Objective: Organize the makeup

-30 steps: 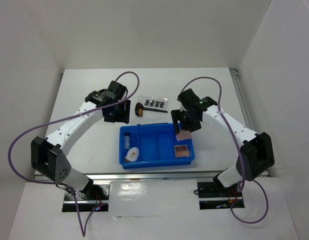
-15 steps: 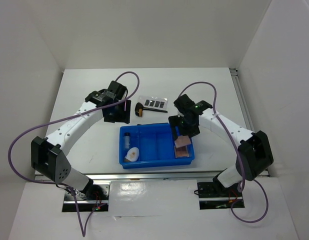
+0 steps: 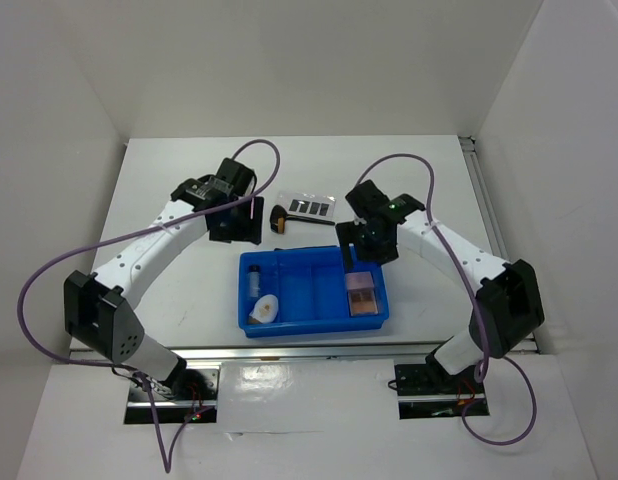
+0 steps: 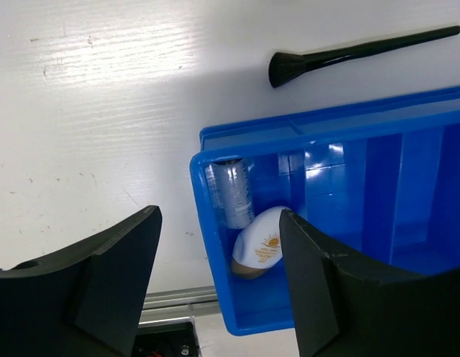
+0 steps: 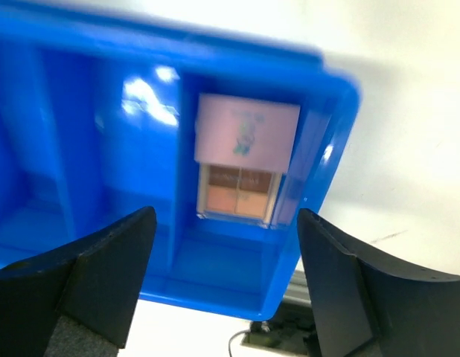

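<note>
Pink square (image 5: pixel 247 128) just released into tray (image 5: pixel 342 97) R bay | R hand (image 5: pixel 224 223) apart, empty; L hand (image 4: pixel 219 216) apart | brush (image 4: pixel 349 56), palette (image 3: pixel 309 207) pending on counter (image 3: pixel 169 280)

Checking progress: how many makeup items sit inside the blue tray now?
4. In the blue tray, the vial and white oval piece share the left compartment; the pink square and tan square lie in the right one. None looks hidden.
</note>
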You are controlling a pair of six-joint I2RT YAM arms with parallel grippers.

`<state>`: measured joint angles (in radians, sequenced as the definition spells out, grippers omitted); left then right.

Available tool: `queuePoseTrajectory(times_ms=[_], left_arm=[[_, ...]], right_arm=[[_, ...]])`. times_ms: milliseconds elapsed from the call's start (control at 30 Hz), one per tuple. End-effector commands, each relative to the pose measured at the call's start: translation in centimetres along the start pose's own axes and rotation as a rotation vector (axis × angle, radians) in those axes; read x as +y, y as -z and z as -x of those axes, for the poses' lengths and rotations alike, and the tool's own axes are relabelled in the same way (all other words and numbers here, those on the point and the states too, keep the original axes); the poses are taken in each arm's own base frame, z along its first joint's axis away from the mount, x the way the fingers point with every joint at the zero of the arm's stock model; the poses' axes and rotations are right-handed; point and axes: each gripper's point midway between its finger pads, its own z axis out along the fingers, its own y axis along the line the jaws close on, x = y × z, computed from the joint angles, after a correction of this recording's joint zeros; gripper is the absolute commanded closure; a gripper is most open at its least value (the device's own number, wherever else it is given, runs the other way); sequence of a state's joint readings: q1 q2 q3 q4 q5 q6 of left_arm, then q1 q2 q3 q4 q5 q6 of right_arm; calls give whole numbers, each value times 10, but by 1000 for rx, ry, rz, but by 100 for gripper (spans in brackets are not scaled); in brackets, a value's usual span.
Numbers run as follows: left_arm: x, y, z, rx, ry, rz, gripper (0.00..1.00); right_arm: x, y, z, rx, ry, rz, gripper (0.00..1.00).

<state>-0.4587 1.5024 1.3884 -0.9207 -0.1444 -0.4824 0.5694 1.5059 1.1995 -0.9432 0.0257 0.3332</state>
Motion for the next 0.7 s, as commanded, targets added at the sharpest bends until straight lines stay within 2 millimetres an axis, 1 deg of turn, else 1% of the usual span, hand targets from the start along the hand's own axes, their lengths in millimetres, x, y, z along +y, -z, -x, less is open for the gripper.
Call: queuePoseTrajectory(times_ms=[0, 33, 67, 100, 133, 167, 200, 233, 267, 300, 333, 367, 433, 467, 533, 567, 600, 633, 667], left_arm=[[-15, 5, 32, -57, 24, -44, 22], [-18, 3, 38, -60, 25, -45, 22], [-21, -9, 42, -40, 22, -36, 22], [-28, -8, 59, -75, 26, -52, 22], [-31, -13, 65, -76, 26, -52, 22], [-35, -20, 71, -73, 26, -51, 22], [-36, -44, 74, -25, 34, -44, 22], [-42, -42, 87, -22, 56, -67, 22], [-46, -50, 93, -16, 56, -74, 22], [-48, -58, 94, 1, 54, -67, 20], [-52, -77, 91, 41, 52, -67, 19], [-58, -82, 98, 32, 44, -90, 19], [-60, -95, 99, 52, 43, -82, 18], [-62, -108, 101, 63, 42, -77, 14], [-62, -119, 97, 84, 41, -68, 10], [-61, -124, 94, 96, 40, -64, 4], [-61, -134, 92, 104, 40, -60, 3], [-61, -137, 91, 106, 40, -59, 1], [-59, -144, 83, 131, 38, -49, 1]], right_arm=[[10, 34, 50, -176, -19, 3, 17], [11, 36, 58, -189, -21, -1, 17], [11, 37, 65, -203, -23, -10, 19], [14, 38, 71, -210, -32, -7, 19], [19, 37, 83, -217, -42, -3, 19], [20, 36, 86, -210, -41, -6, 20], [20, 35, 90, -210, -42, -16, 20], [22, 35, 95, -205, -55, -16, 20], [21, 38, 100, -225, -69, -26, 20], [20, 34, 100, -219, -69, -39, 20], [21, 37, 103, -230, -82, -33, 19], [18, 37, 105, -231, -90, -37, 17], [14, 41, 106, -241, -101, -38, 15], [13, 38, 104, -232, -100, -41, 14], [9, 38, 103, -223, -108, -49, 10], [8, 38, 99, -211, -107, -54, 10], [6, 38, 100, -214, -107, -63, 9], [5, 38, 100, -217, -108, -71, 7], [0, 36, 96, -200, -115, -83, 7]])
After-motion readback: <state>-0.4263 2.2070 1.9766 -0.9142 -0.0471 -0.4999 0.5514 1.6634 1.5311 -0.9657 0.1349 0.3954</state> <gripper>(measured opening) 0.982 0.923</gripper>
